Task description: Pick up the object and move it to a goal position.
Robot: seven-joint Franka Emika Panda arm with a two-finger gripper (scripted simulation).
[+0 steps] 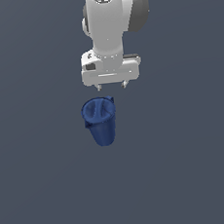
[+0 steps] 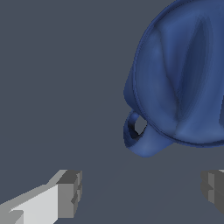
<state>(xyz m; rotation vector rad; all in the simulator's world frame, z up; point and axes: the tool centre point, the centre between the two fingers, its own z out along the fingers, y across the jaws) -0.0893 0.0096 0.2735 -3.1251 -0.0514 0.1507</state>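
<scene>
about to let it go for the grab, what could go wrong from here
1. The open hand sits beside the blue cup, not over it; a straight descent could miss it or clip the rim.
2. The cup stands upright, so a nudge might tip it.
3. A finger could snag its small loop handle.

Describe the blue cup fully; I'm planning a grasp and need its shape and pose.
The blue cup is dark blue, smooth and matte-looking, tapering from a wide round rim to a narrower base. The wrist view shows its closed, ridged top and a small looped handle or spout at the rim. In the exterior view it stands upright on its base. The open gripper hangs just beyond it, not touching.
</scene>
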